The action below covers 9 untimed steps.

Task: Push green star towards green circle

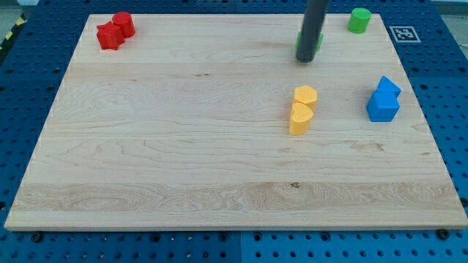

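The green circle (359,20) is a short green cylinder at the view's top right of the wooden board (183,146). The green star (319,38) is almost wholly hidden behind my dark rod; only thin green slivers show at the rod's left and right sides. My tip (306,60) rests on the board right against the star, on its lower-left side. The circle lies about 70 pixels to the right of and above my tip.
Two red blocks (115,31) sit touching at the top left corner. Two yellow blocks (303,109) sit touching below my tip. Two blue blocks (384,100) sit touching at the right edge. A fiducial tag (404,33) lies off the board's top right.
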Each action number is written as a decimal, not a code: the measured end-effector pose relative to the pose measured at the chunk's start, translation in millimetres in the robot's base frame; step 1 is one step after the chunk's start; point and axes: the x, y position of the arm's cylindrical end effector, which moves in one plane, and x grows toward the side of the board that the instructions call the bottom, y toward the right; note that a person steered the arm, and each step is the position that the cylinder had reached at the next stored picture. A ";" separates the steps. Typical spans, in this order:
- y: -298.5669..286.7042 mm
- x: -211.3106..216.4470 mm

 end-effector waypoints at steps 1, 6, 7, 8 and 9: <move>-9.6 -20.8; 36.0 1.0; 36.0 1.0; 35.7 -16.0; 42.6 -27.7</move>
